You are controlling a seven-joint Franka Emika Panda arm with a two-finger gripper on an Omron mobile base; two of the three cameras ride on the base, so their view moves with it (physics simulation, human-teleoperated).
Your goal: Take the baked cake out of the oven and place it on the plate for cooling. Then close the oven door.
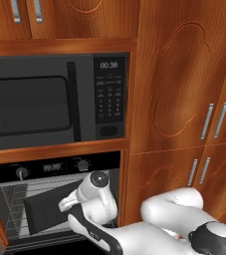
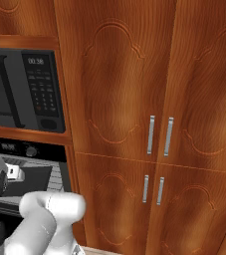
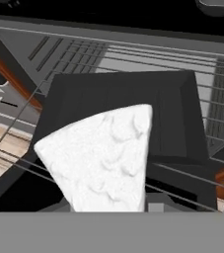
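Right at the jaws, a white wedge-shaped cake slice (image 3: pixel 103 155) is at a dark square tray (image 3: pixel 172 118) upon the wire rack (image 3: pixel 217 94), inside the black wall oven (image 1: pixel 15 199). I am judging that plating the cake and closing the door are remaining; I cannot tell whether the gripper (image 3: pixel 111 207) is spread or pinching.

Even, flat rendered light; slight blur.

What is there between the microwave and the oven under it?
In the left base view, a horizontal wooden shelf strip separates the microwave from the oven; the oven's knobs and display sit directly beneath it.
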